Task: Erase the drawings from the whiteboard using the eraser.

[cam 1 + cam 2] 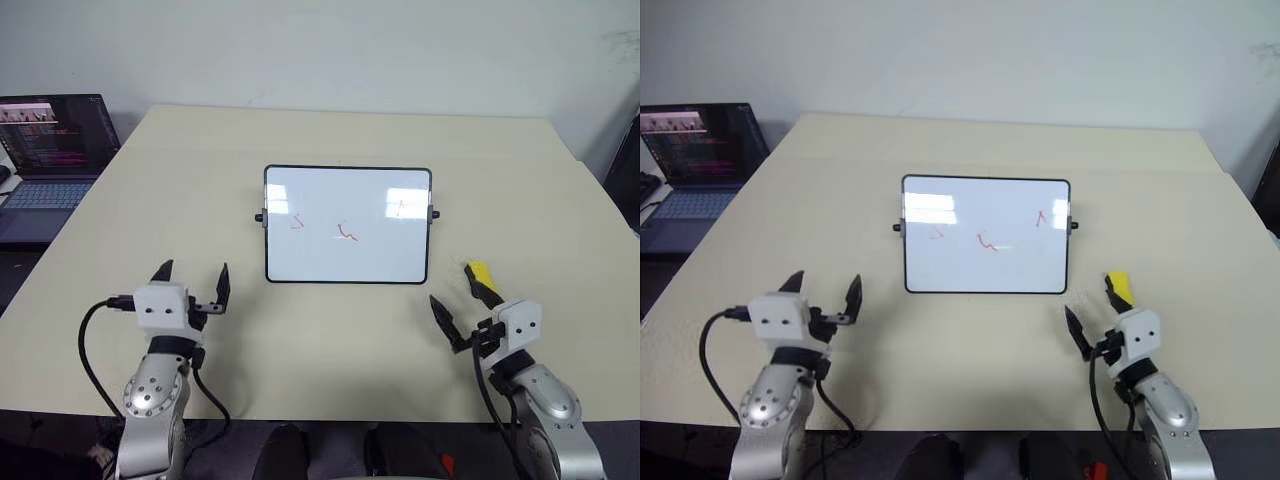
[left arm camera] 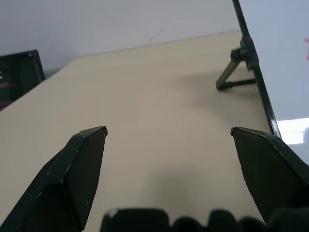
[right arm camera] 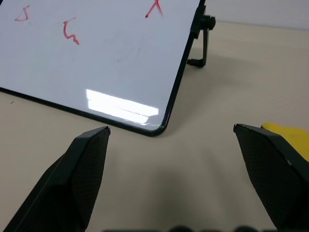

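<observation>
Yellow eraser [image 1: 480, 272] lies lengthwise, pointing away.

Head cameras look down over the table [image 1: 330, 340]; wrist cameras skim it, sharing the whiteboard [image 3: 96, 58].

A large rectangular table with a smooth beige top [image 1: 330, 140] takes most of the scene, and its far edge stands close to a plain pale wall [image 1: 320, 50]. To the left of the table, on a lower surface beside it, there is an open dark laptop with a grey-blue keyboard [image 1: 45, 160]. Its screen is lit and shows lines of coloured text on a dark background; the text is too small to read.
</observation>
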